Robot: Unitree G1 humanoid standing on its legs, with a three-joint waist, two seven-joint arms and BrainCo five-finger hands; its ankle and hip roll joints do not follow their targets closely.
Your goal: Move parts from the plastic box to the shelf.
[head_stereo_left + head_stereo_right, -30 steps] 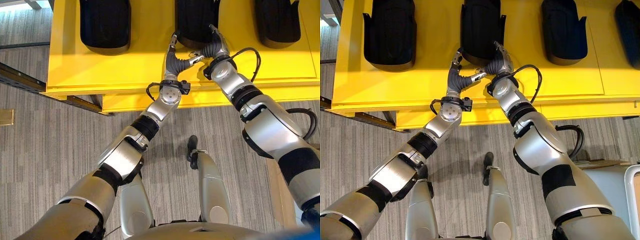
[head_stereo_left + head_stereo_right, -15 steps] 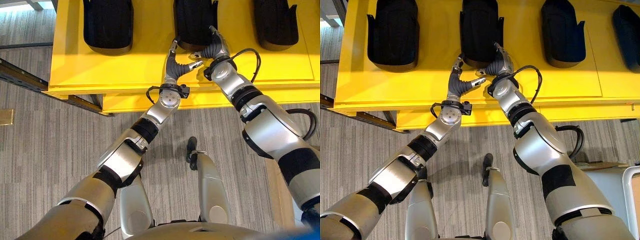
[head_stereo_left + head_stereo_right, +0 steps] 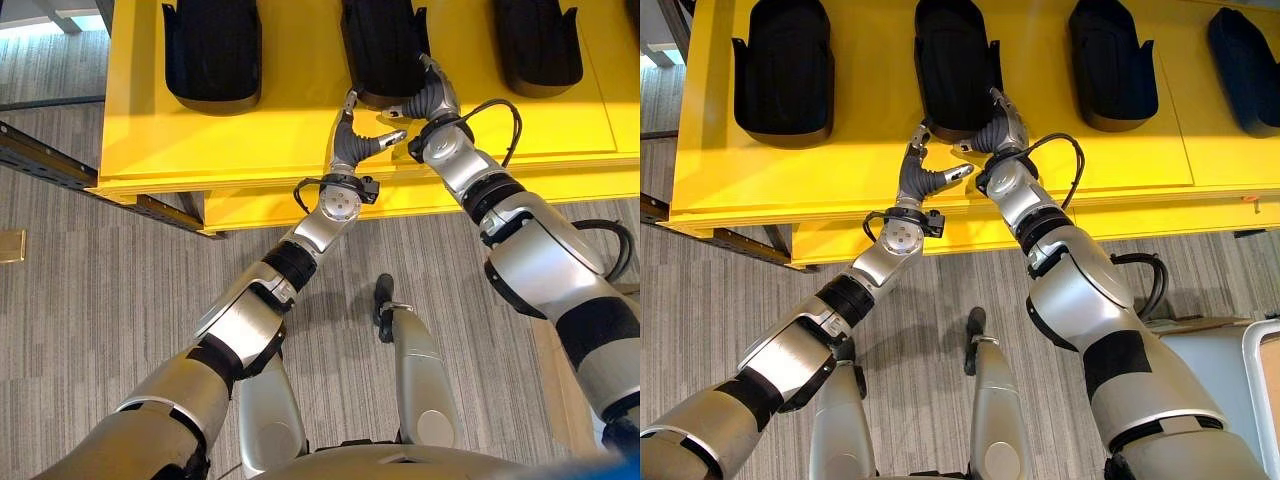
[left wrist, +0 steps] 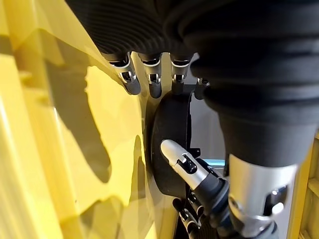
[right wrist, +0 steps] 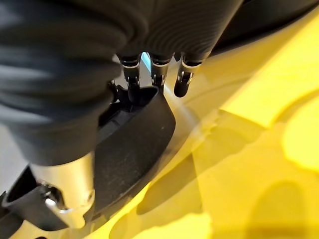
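Left eye view is cutting off the black parts' (image 3: 383,45) far ends on the yellow shelf (image 3: 270,140); left hand (image 3: 352,138) and right hand (image 3: 432,97) are flanking the middle part, fingers relaxed, with grey carpet (image 3: 90,290) below the shelf.

grey striped carpet (image 3: 90,300), perhaps a wooden edge (image 3: 550,370)

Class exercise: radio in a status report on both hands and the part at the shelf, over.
Left robot hand open beside the middle black part. Right robot hand open, fingers at its near end. Part lies on the yellow shelf. Nothing in the way.
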